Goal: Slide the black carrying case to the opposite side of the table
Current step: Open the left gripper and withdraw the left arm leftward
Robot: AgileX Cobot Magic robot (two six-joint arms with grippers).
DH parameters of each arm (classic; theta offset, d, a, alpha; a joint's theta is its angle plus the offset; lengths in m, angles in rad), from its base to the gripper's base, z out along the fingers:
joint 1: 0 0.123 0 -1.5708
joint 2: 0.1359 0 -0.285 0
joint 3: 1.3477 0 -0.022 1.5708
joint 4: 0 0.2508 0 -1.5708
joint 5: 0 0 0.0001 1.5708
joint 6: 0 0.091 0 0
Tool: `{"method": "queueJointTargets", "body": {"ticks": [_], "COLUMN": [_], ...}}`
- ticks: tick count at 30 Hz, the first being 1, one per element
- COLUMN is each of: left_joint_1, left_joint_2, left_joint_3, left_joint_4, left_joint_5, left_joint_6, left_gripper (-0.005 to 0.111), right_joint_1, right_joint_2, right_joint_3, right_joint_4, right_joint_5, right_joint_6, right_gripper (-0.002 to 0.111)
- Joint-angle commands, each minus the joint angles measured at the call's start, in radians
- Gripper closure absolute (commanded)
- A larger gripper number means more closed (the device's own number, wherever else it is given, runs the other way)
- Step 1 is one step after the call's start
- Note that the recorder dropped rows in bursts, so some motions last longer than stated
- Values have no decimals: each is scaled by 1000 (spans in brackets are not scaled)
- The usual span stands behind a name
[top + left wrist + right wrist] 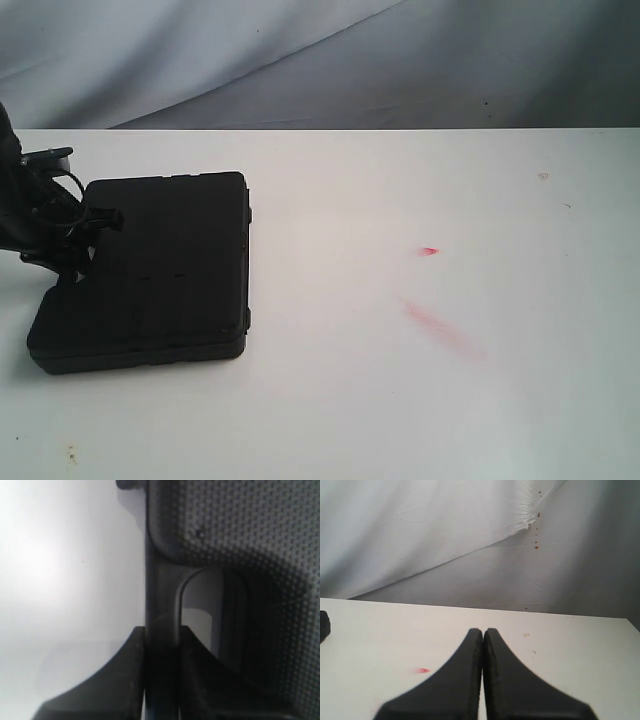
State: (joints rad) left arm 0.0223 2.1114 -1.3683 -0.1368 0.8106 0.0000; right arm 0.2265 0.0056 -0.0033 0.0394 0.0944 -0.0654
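Left gripper (161, 632) pinches the black carrying case (150, 270) by its handle (161, 580) — rigid textured shell, probably light, should glide on the table (420, 380); right gripper (483, 631) closed, empty.

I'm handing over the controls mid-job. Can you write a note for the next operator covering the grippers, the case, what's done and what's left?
Left gripper: shut on the handle of the black carrying case, at the case's left edge in the exterior view.
Right gripper: shut, holding nothing, above the table and away from the case.
Case: lies flat on the left part of the table. Red smears mark the surface to its right.
Done: handle gripped.
Left: slide the case to the right side, then release.
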Motion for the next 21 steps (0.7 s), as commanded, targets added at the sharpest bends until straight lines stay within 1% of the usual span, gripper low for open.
{"method": "queueJointTargets", "body": {"ticks": [1,9,12,15,21], "left_joint_1": [1,1,1,1,1], "left_joint_2": [-9,-9,-9,-9,-11], "left_joint_3": [4,4,4,4,4], "left_joint_4": [-7,-7,-7,-11,-40], "left_joint_5": [-10,-10,-17,-24,-27], "left_joint_6": [8,10,10,10,10], "left_gripper": [107,106,103,96,75], "right_joint_1": [-6,-6,-6,-6,-6], "right_joint_2": [-6,-6,-6,-6,-6], "right_joint_3": [3,3,3,3,3], "right_joint_4": [-1,-1,-1,-1,-1], "right_joint_5": [-2,-2,-2,-2,-2], "right_joint_6": [-2,-2,-2,-2,-2], "right_gripper": [108,108,108,108,108]}}
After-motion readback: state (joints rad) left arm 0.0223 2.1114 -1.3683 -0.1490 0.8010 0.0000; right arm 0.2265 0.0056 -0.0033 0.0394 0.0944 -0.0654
